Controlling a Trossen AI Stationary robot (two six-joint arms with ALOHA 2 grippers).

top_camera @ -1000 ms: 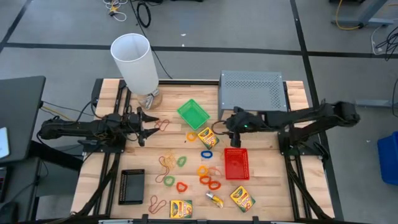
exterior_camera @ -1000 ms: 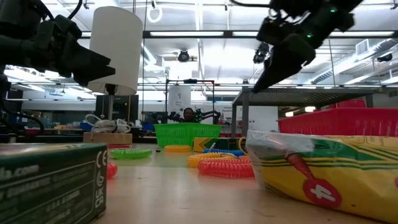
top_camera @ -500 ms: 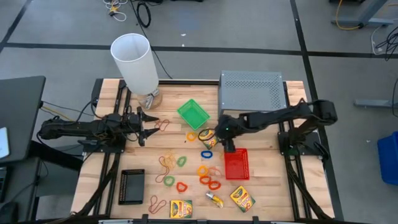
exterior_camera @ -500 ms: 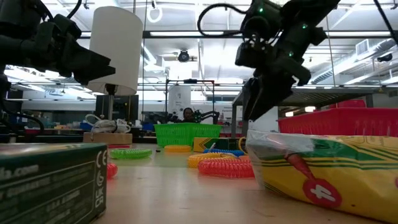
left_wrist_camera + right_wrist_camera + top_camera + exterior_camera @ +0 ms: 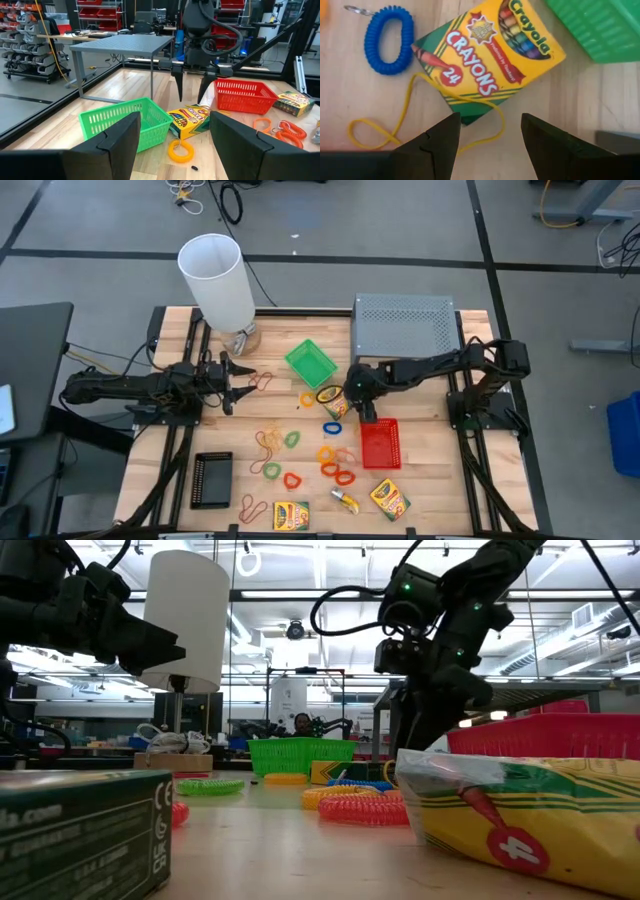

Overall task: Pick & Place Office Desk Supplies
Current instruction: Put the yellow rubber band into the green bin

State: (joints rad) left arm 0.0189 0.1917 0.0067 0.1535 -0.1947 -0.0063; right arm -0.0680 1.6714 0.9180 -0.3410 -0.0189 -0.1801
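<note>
While our right gripper point(image 5: 487, 132) hangs spread over the glossy cardboard crayon box point(image 5: 487, 57), our left gripper point(image 5: 172, 130) waits, fingers apart.

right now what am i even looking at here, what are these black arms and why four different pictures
Two robot arms work at a wooden table. One camera looks straight down, one sits at table height, and one rides on each arm's wrist. The right gripper, fingers open, hangs just above a crayon box beside the green tray; nothing is held. The left gripper waits open at the table's left side. A red tray, a black tray, more crayon boxes, coloured loop bands and rubber bands lie scattered about. A white cylinder and grey riser stand at the back.
</note>
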